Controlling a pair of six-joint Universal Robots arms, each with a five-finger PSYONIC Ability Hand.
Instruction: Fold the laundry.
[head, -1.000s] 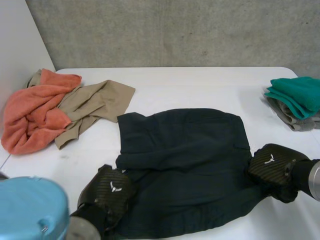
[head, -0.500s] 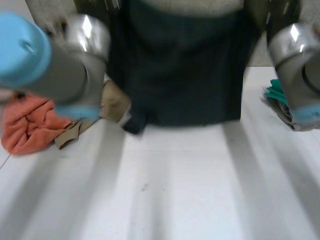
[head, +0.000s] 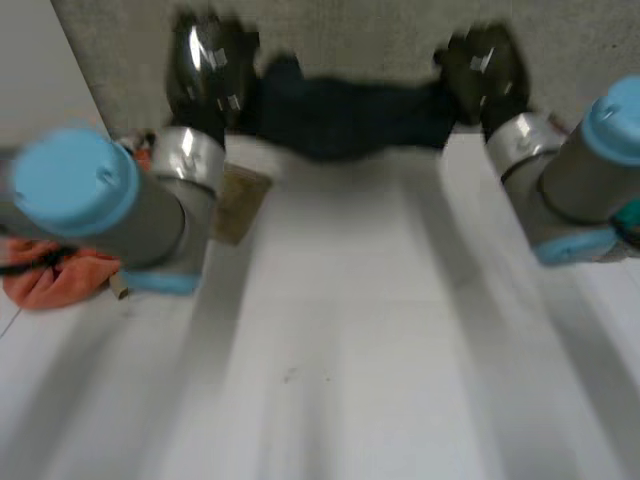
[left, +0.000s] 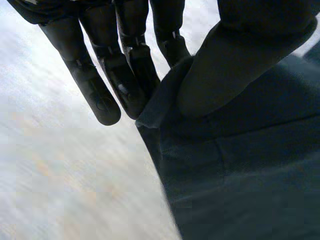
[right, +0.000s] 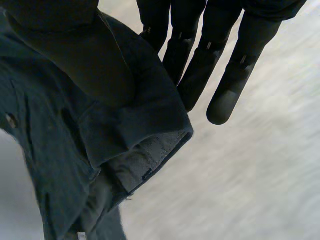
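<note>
The dark garment (head: 345, 115) is stretched between my two hands above the far side of the white table (head: 340, 330). My left hand (head: 208, 62) holds its left end and my right hand (head: 486, 66) its right end. In the left wrist view the thumb (left: 225, 65) pinches an edge of the dark garment (left: 240, 175) against straight fingers (left: 100, 85). In the right wrist view the thumb (right: 75, 55) presses a hemmed corner of the garment (right: 60, 150) against the fingers (right: 200, 70). Both arms reach far forward.
An orange towel (head: 50, 275) and a tan cloth (head: 240, 200) lie at the table's left, partly behind my left arm. A bit of teal cloth (head: 630, 215) shows at the right edge behind my right arm. A grey wall stands behind the table.
Both hands have lifted the dark garment off the table, where it lay flat, and carried it up and away toward the far side. It now hangs stretched between them.
</note>
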